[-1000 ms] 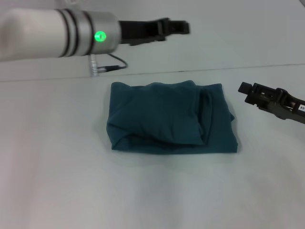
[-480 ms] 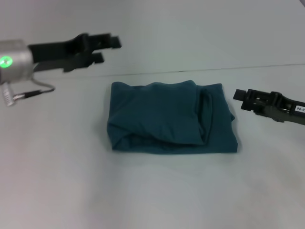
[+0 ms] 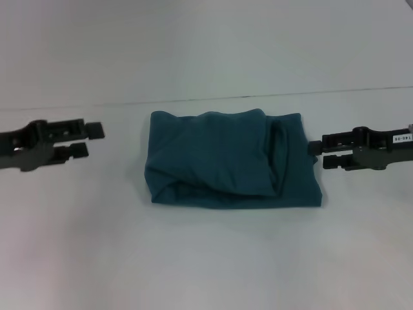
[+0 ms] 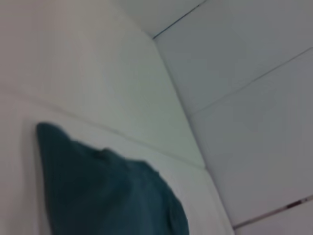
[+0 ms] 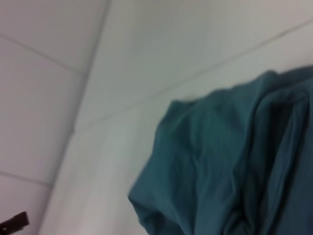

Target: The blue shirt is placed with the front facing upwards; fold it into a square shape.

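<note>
Shirt, dark teal-blue [image 3: 229, 161], lying at the middle of the white bench [image 3: 206, 258] as a roughly rectangular bundle, with rumpled layers overlapping and a vertical fold line near its right side; no lettering, neckline or sleeve shows on its upper surface. My left end effector [image 3: 90, 140] hovers well apart from the shirt's left edge, fingers wide open, holding nothing. My right end effector [image 3: 315, 155] sits just beside the shirt's right edge, fingers wide open and empty; contact with the cloth cannot be made out. Both arms are cut off by the frame edges.
</note>
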`<state>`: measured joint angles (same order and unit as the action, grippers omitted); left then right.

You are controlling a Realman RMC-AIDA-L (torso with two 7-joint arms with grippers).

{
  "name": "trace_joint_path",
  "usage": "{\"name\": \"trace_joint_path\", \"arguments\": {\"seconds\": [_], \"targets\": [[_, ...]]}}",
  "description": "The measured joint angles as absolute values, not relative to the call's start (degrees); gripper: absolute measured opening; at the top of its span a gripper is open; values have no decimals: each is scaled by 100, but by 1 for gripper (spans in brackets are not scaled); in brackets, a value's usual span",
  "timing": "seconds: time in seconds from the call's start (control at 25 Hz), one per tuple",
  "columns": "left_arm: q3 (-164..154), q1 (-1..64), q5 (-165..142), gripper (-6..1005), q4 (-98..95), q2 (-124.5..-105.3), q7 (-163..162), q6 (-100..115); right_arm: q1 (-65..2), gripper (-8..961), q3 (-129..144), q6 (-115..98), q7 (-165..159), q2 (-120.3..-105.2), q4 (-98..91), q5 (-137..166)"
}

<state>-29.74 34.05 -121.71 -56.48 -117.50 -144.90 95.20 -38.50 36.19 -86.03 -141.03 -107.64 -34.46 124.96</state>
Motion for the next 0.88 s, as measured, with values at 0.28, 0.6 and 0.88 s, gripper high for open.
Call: {"name": "trace_joint_path", "arguments": {"seconds": [0.28, 0.6, 0.88], "targets": [[-2634, 3145, -12200, 735, -5727, -11772, -14376, 9963, -4539, 697, 3678, -8732, -15217, -10861, -3837, 13709], [-2605, 3061, -12200, 735, -5709, -11798, -14300, 10072, -5080, 697, 4286, -8134, -15746, -11096, -3687, 14318], [-2593, 3018, -12199, 735, -5626, -11805, -14244, 9957, -5324, 697, 4467, -7683, -15748, -11287, -3394, 14351]]}}
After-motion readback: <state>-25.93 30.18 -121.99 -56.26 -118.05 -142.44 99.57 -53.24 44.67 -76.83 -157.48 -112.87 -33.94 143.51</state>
